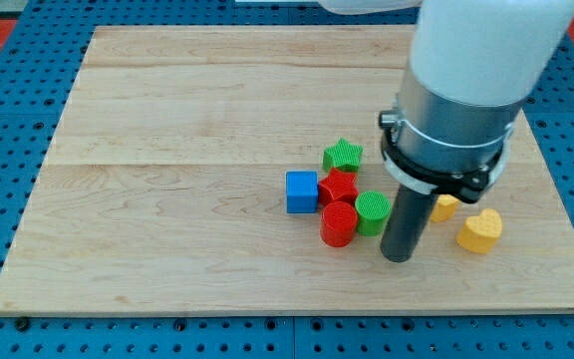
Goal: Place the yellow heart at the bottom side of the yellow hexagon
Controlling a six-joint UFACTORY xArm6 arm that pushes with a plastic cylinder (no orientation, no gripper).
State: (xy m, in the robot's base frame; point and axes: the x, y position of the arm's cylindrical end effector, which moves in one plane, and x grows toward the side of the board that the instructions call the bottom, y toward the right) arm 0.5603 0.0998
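Observation:
The yellow heart [480,230] lies on the wooden board near the view's right, low down. The yellow hexagon [445,207] sits just up and left of it, partly hidden behind my rod. My tip [398,256] rests on the board left of both yellow blocks, just below and right of the green round block [372,212]. It is apart from the heart by a short gap.
A cluster lies left of my tip: a green star [343,155], a red star [339,186], a red cylinder [338,223] and a blue cube [302,191]. The board's right edge [566,199] is close to the heart. The arm's wide body hangs above.

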